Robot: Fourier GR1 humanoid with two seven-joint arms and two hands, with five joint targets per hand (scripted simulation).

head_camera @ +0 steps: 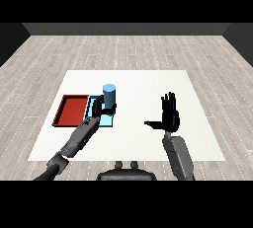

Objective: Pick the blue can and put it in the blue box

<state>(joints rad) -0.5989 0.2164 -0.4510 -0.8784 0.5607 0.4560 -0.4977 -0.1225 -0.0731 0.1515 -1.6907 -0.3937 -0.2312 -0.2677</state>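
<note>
Over blue tray (106,120): left hand (100,109) around blue can (109,95)

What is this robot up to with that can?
The robot's left hand is curled round an upright blue can, holding it at the light blue tray. Whether the can already rests on the tray cannot be told. A red tray lies beside the blue one. The right hand is open, fingers straight, over the white table and holds nothing.
</note>
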